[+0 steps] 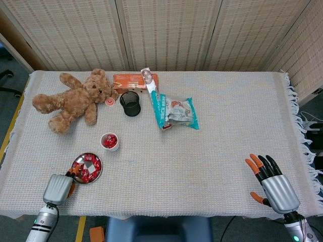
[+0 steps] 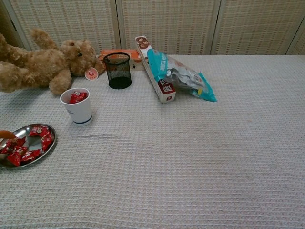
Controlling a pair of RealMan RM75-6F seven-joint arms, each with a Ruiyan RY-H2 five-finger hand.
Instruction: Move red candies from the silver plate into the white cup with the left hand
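The silver plate [image 1: 79, 161] lies near the table's front left edge with several red candies [image 1: 89, 171] in it. My left hand [image 1: 59, 187] sits just in front and left of it, fingertips [image 1: 73, 173] reaching over its rim among the candies. The chest view shows only one orange fingertip [image 2: 5, 135] at the left rim of the plate [image 2: 49, 139], by the candies [image 2: 19, 152]. Whether it pinches a candy is hidden. The white cup [image 1: 109, 142] [image 2: 77, 109], with red candies inside, stands behind and right of the plate. My right hand [image 1: 272, 184] rests at the front right with fingers spread, holding nothing.
A brown teddy bear [image 1: 73, 98] lies at the back left. A black mesh cup [image 1: 130, 103], an orange box [image 1: 133, 80], a long white box [image 1: 155, 98] and a teal snack bag [image 1: 176, 112] stand behind the cup. A fringed cloth covers the table [image 1: 222, 151].
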